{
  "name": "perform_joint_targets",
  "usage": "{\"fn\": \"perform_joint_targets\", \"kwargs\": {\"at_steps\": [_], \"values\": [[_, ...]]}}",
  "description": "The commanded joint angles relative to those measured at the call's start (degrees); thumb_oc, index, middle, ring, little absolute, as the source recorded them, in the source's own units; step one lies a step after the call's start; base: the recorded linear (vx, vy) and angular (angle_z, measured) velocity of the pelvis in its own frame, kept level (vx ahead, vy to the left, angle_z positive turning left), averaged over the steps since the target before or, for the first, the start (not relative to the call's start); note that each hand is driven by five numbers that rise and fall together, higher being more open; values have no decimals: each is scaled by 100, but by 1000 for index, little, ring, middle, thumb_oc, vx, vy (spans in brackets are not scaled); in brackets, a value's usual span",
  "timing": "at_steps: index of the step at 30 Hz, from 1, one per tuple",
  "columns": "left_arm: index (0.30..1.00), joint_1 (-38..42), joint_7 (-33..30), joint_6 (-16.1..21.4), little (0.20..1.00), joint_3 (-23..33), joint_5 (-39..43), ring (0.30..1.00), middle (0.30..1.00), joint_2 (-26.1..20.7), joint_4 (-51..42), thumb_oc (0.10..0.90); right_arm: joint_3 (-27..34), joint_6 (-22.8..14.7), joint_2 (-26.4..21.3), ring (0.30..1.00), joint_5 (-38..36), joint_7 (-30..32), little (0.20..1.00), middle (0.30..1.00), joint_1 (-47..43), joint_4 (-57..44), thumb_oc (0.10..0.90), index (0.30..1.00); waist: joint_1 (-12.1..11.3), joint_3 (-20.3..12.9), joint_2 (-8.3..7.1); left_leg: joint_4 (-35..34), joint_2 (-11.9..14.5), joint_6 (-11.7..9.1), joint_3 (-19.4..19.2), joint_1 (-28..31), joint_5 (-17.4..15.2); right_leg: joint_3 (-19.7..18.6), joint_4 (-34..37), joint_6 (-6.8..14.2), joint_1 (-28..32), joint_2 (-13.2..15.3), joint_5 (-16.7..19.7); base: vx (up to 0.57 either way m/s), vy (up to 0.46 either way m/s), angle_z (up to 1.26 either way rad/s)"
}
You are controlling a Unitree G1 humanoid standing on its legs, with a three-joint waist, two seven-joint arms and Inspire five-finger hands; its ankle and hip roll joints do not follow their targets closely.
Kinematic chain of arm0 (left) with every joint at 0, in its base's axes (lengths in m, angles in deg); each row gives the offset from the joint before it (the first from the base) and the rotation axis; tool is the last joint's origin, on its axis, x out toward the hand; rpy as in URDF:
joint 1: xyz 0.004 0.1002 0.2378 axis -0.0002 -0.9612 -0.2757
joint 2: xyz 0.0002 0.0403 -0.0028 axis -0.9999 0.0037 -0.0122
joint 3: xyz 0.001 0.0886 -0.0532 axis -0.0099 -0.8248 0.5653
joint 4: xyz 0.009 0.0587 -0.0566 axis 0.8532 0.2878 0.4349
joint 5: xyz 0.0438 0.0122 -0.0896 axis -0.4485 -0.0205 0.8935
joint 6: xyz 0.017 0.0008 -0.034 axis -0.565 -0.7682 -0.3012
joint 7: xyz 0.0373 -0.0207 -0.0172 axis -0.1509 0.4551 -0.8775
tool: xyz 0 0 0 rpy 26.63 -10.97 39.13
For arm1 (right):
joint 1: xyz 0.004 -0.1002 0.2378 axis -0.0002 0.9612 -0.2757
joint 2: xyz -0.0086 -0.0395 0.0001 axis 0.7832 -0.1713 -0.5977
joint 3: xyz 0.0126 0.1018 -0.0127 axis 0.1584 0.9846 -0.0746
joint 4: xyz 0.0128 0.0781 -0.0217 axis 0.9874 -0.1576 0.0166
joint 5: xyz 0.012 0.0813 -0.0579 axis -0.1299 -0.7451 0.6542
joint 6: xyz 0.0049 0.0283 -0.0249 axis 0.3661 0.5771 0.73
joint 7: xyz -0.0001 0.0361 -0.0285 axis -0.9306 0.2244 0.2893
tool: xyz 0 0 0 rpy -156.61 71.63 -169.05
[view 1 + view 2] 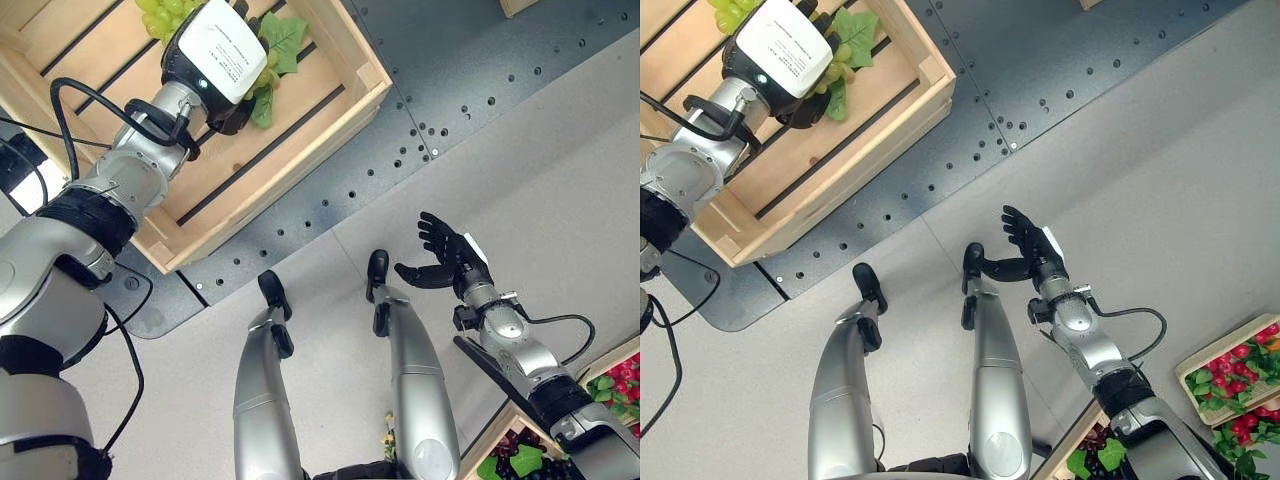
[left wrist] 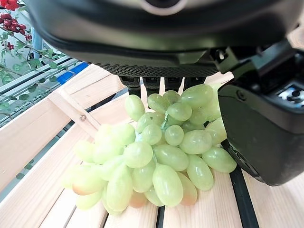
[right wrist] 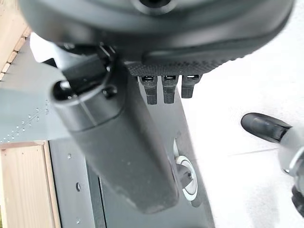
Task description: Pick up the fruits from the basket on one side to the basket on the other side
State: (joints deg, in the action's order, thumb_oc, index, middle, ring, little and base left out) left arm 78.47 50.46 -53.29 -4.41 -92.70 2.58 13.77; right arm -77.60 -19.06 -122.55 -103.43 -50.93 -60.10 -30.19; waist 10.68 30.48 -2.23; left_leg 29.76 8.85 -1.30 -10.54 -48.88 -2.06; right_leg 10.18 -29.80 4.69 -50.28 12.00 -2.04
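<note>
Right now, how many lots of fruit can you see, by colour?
Green grapes: 1 bunch, in the crate by the left hand
Dark grapes: 1 bunch
Red fruit: 1 lot, with the pieces too small to count
Total: 3

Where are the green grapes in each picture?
Left eye view: green grapes at the top edge, inside the wooden crate, under the left hand.
Right eye view: top left corner, same crate.
Left wrist view: centre, on the slats.
Right wrist view: not there.
Shared landmark: the crate.
</note>
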Motion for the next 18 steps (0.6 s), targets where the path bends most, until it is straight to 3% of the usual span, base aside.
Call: {"fn": "perform_joint_targets", "kwargs": {"at_steps": [1,2,3,8,18], "values": [[900,662,37,-704,900,472,201,900,900,-434,833,800,403,-556,-36,900,-69,339,900,900,172,-514,800,900,-116,-68,-142,-282,-231,155,-605,478,-616,-170,210,146,308,-257,-109,0,0,0],[479,669,93,-682,479,420,291,479,479,-439,900,519,412,-554,-36,900,-76,363,900,900,168,-522,800,900,-111,-68,-131,-292,-239,160,-615,480,-610,-172,214,140,303,-260,-99,-30,20,-2],[300,634,92,-650,300,431,343,300,300,-446,922,400,423,-558,-32,900,-87,362,900,900,174,-532,800,900,-109,-68,-125,-306,-247,161,-620,482,-604,-176,224,138,300,-263,-91,0,0,0],[300,452,218,-450,300,483,458,300,300,-495,899,400,473,-595,-20,900,-93,385,900,900,215,-561,800,900,-120,-68,-91,-382,-281,173,-638,546,-588,-174,251,141,337,-274,-87,0,0,0],[300,352,-420,140,300,592,922,300,300,-522,832,400,523,-669,-1,900,-80,443,900,900,200,-652,800,900,-167,-68,-46,-531,-338,187,-644,812,-560,-129,328,139,573,-271,-94,-36,-10,0]]}}
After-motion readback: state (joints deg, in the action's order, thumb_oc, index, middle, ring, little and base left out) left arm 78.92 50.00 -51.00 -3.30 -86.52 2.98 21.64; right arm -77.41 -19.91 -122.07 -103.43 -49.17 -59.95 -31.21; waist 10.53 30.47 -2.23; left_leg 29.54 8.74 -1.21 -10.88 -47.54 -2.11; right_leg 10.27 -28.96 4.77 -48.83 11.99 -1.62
